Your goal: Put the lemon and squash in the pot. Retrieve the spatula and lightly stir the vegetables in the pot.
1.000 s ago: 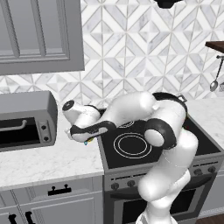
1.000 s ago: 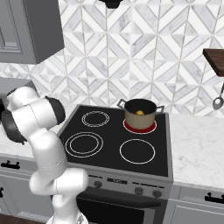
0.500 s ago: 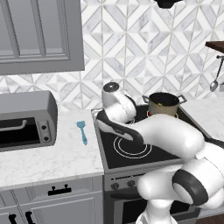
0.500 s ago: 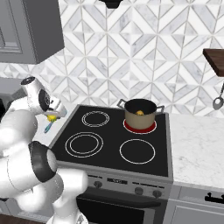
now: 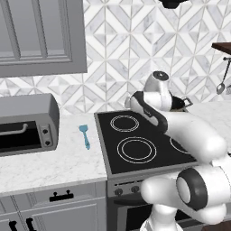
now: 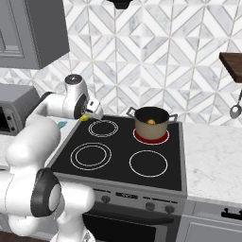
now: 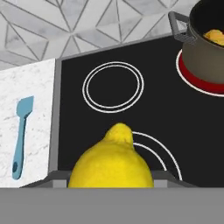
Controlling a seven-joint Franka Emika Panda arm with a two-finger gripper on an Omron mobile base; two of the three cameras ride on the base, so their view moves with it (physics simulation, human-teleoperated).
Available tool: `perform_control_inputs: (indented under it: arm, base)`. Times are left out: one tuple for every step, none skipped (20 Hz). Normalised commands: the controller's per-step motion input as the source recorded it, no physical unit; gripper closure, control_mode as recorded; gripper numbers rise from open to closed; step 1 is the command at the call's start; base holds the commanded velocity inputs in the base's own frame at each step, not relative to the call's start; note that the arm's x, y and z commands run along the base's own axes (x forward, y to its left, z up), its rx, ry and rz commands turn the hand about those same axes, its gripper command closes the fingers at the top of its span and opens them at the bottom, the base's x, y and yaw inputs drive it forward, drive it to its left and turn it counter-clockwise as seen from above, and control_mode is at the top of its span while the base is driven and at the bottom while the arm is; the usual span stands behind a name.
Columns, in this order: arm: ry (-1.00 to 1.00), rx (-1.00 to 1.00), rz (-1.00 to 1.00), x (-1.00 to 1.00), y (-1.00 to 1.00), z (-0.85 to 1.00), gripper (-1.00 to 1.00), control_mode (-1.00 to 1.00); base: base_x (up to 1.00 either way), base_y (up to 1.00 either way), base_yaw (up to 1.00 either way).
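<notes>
Jaws gripped the lemon (image 7: 111, 165) above stove's (image 6: 177, 171) back-left corner, w/ pot (image 6: 151, 121) on back-right burner. Risk, imo: early release drops lemon short, rolling off the cooktop.

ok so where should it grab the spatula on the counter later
Grip the spatula mid-handle, coming straight down from above. It lies flat on the marble counter left of the stove, handle thin and straight, so fingers should likely close across its narrow width, clear of the wider head.
</notes>
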Motion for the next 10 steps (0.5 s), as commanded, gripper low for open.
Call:
perform_control_inputs:
  arm:
    - [0.03, 0.05, 0.0, 1.0, -0.96, 0.35, 1.0, -1.0]
    - [0.03, 0.02, 0.0, 1.0, -0.86, 0.3, 1.0, -1.0]
    - [0.0, 0.0, 0.0, 1.0, -0.79, 0.26, 1.0, -1.0]
    - [0.0, 0.0, 0.0, 1.0, -0.79, 0.23, 1.0, -1.0]
    - [0.0, 0.0, 0.0, 1.0, -0.74, 0.2, 1.0, -1.0]
    - [0.0, 0.0, 0.0, 1.0, -0.74, 0.2, 1.0, -1.0]
    - [0.0, 0.0, 0.0, 1.0, -0.72, 0.18, 1.0, -1.0]
    - [0.0, 0.0, 0.0, 0.96, -0.68, 0.12, 1.0, -1.0]
    - [0.0, -0.01, 0.0, 0.88, -0.57, 0.04, 1.0, -1.0]
    - [0.0, -0.02, 0.0, 0.75, -0.56, 0.0, 1.0, -1.0]
  base:
    - [0.0, 0.0, 0.0]
    - [0.0, 0.0, 0.0]
    - [0.0, 0.0, 0.0]
    - [0.0, 0.0, 0.0]
    - [0.0, 0.0, 0.0]
    - [0.0, 0.0, 0.0]
    - [0.0, 0.0, 0.0]
    - [0.0, 0.0, 0.0]
    - [0.0, 0.0, 0.0]
    - [0.0, 0.0, 0.0]
